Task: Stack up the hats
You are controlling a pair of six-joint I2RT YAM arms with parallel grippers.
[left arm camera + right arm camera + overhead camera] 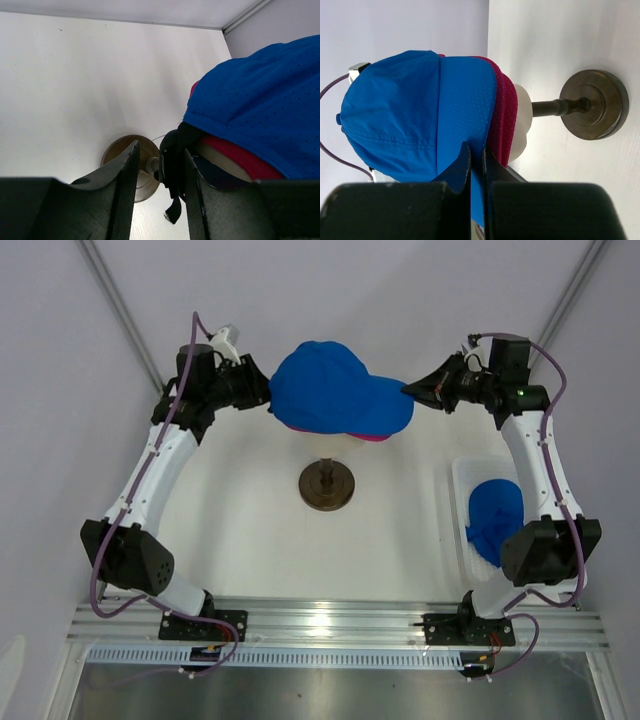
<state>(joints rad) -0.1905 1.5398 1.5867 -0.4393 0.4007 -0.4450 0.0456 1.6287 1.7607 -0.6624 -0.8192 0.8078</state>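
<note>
On the mannequin head (521, 125) above the round stand (326, 485), a blue cap (330, 390) sits over a pink cap (502, 115). The right gripper (408, 392) is clenched on the blue cap's brim. The left gripper (159, 155) is at the back, jaws apart around the black strap (172, 165). A second blue cap (495, 515) lies in the tray (460, 475), right side.
</note>
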